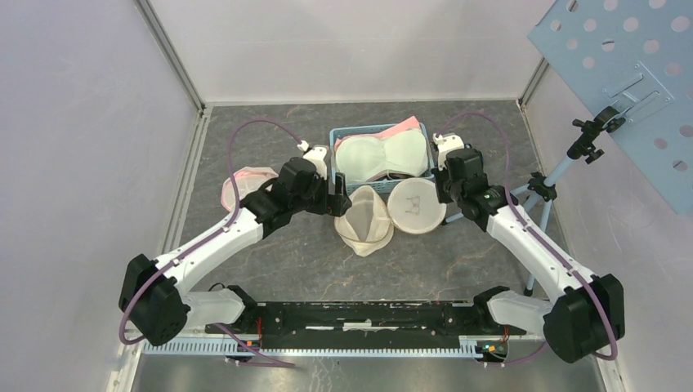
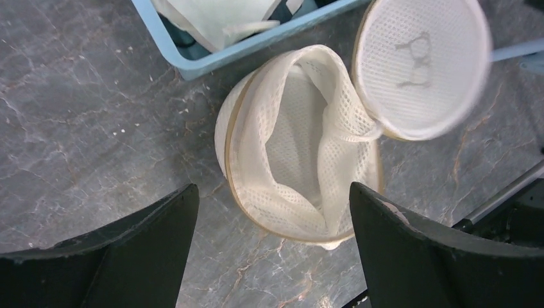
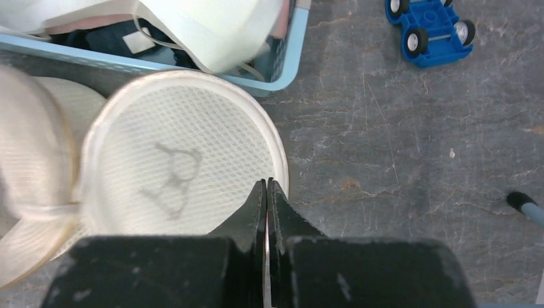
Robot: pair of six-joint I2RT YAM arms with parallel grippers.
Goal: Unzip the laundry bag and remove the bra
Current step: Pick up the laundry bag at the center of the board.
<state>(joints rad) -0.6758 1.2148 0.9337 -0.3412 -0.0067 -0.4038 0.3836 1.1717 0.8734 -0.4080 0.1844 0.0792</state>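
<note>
While left gripper (image 2: 272,192) hangs spread wide, unzipped mesh laundry bag (image 2: 301,147) lies directly below, between fingers. Right gripper (image 3: 266,186) pressed together at bag's round lid (image 3: 173,167) rim; pinch unclear. White bra (image 1: 384,155) in blue basket (image 2: 256,43) just beyond both.

The left pincer (image 2: 272,192) gapes wide, the right pincer (image 3: 267,183) fully closed

bright, even light; slight blur

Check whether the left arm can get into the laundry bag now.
Probably yes: the left gripper hangs open right above the laundry bag, and the right gripper pinches the lid aside, leaving the mouth uncovered.
</note>
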